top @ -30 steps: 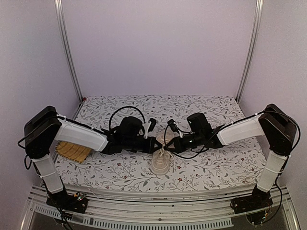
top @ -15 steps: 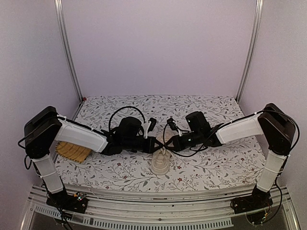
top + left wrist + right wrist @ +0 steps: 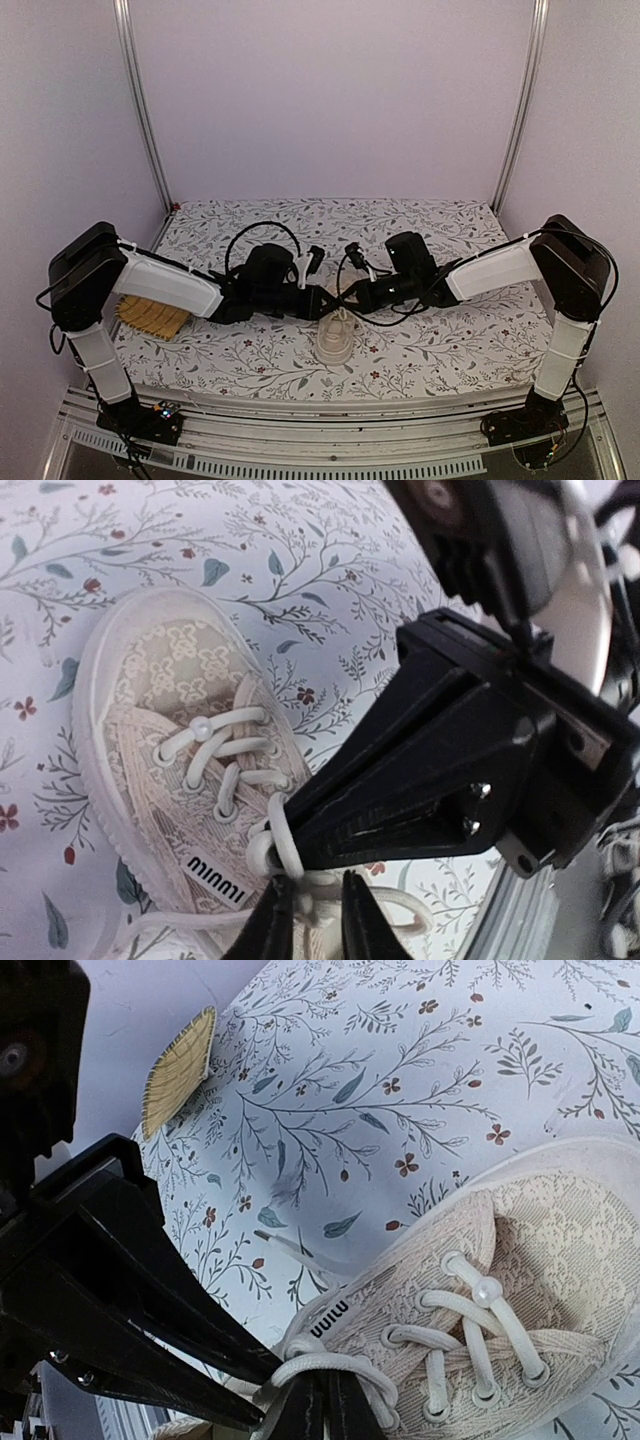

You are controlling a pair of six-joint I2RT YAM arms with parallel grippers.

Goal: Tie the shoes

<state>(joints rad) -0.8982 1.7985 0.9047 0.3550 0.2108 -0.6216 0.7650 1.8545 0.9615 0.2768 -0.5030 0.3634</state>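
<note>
The cream sneaker [image 3: 334, 342] stands on the floral cloth at the near middle, toe towards the far edge. Both grippers meet just above its tongue. In the left wrist view the sneaker [image 3: 170, 710] lies toe up-left, and my left gripper [image 3: 308, 908] has its jaws nearly closed on a strand of pale lace at the tongue. A lace loop [image 3: 275, 845] is wrapped round the tip of my right gripper [image 3: 300, 850]. In the right wrist view my right gripper [image 3: 322, 1402] is shut, with the lace loop [image 3: 340, 1365] over its tips, beside the sneaker [image 3: 520, 1260].
A yellow woven mat [image 3: 150, 318] lies at the left under the left arm; it also shows in the right wrist view [image 3: 180, 1070]. A loose lace end [image 3: 285, 1248] trails on the cloth. The left gripper's black body [image 3: 110, 1290] crowds the right gripper.
The right gripper has slid left towards the left gripper, so the two tips now cross over the sneaker's tongue. The left arm and the sneaker have hardly moved.
</note>
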